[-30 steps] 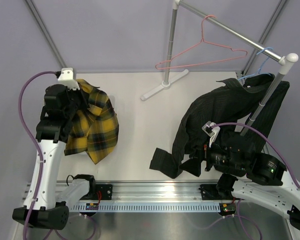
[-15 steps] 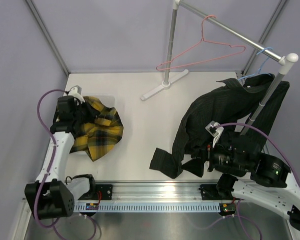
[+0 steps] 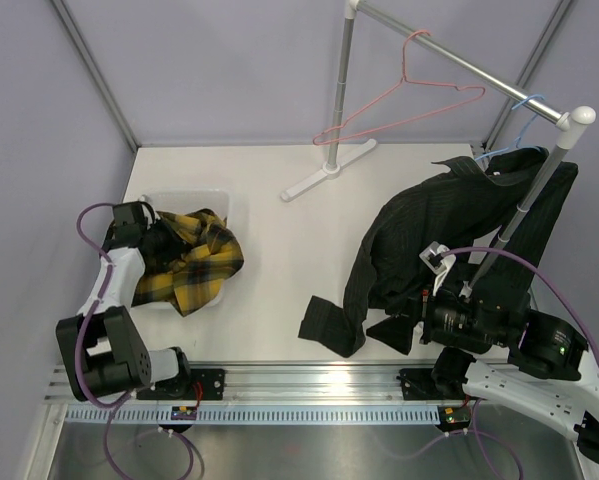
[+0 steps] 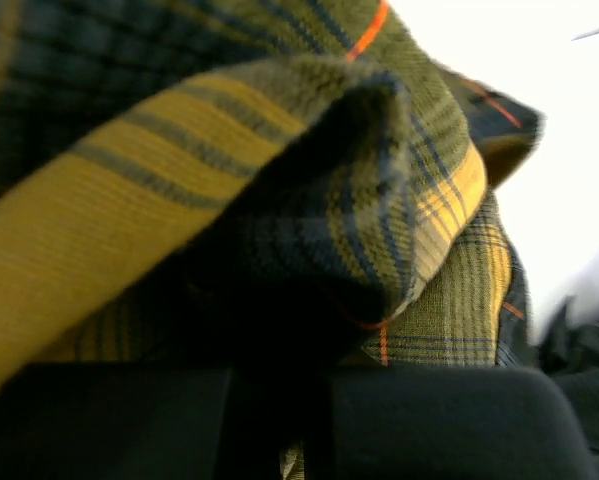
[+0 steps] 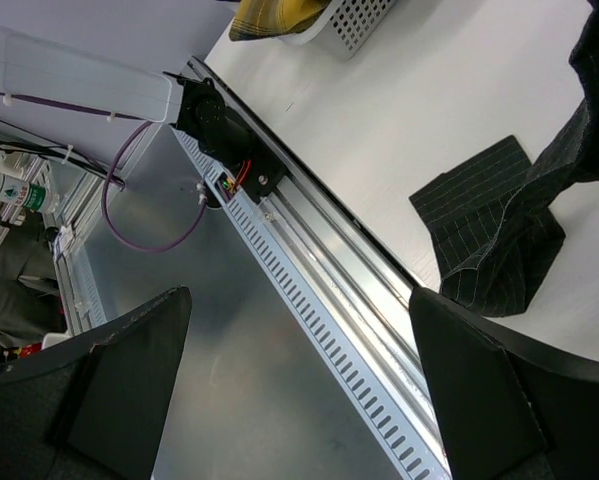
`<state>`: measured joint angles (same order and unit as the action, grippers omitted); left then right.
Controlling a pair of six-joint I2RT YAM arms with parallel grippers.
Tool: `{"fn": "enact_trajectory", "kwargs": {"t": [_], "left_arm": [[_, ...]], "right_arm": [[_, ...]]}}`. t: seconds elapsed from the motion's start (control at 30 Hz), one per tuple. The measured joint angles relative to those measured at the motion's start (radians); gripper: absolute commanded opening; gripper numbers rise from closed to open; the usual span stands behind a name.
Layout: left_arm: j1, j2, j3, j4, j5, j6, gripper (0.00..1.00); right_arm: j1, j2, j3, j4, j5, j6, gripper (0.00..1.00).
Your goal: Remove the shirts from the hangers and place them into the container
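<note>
The white tabletop [image 3: 279, 240] is enclosed by pale lilac walls [image 3: 219, 70], with a slotted metal track [image 3: 309, 392] along the near edge. The plaid shirt [image 3: 194, 265] lies bundled in the container [image 3: 184, 194] at the left, spilling over its near rim. The left gripper [image 3: 157, 238] is clenched on the shirt's folds. The black shirt [image 3: 429, 220] hangs from the blue hanger [image 3: 526, 102] at the right, one sleeve lying on the table. The right gripper [image 5: 299, 300] is spread wide and empty. The pink hanger [image 3: 403, 68] hangs bare.

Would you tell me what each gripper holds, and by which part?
Left gripper: shut on a bunched fold of the plaid shirt, which part unclear. Right gripper: open, holding nothing.
</note>
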<state>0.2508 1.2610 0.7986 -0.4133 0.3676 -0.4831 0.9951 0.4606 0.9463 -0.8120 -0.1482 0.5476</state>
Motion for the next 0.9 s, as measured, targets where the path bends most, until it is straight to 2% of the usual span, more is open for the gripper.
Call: {"fn": "enact_trajectory", "kwargs": {"t": [0.17,0.27,0.37,0.47,0.5,0.53,0.63,0.67,0.9], "left_arm": [[-0.047,0.103,0.052,-0.056,-0.070,0.019,0.07],[-0.054,0.135,0.053,-0.062,-0.085,0.015,0.18],[-0.057,0.156,0.055,-0.063,-0.090,0.003,0.23],[-0.067,0.144,0.048,-0.054,-0.101,-0.013,0.39],[-0.072,0.126,0.039,-0.048,-0.116,-0.023,0.44],[-0.077,0.105,0.032,-0.049,-0.130,-0.027,0.64],[-0.088,-0.005,0.023,-0.072,-0.198,-0.042,0.85],[-0.089,-0.053,0.023,-0.080,-0.225,-0.045,0.97],[-0.138,-0.440,0.061,-0.080,-0.365,-0.030,0.99]], "right_arm": [[0.000,0.000,0.001,0.006,0.000,0.004,1.00],[0.000,0.000,0.009,0.007,0.001,0.011,0.99],[0.000,-0.010,0.010,0.020,0.007,0.019,0.99],[0.000,-0.029,0.010,0.023,0.018,0.025,0.99],[0.000,-0.034,0.010,0.023,0.025,0.026,0.99],[0.000,-0.038,0.011,0.023,0.029,0.026,0.99],[0.000,-0.039,0.013,0.020,0.034,0.026,0.99],[0.000,-0.039,0.015,0.017,0.035,0.026,0.99],[0.000,-0.034,0.023,0.000,0.039,0.026,0.99]]}}
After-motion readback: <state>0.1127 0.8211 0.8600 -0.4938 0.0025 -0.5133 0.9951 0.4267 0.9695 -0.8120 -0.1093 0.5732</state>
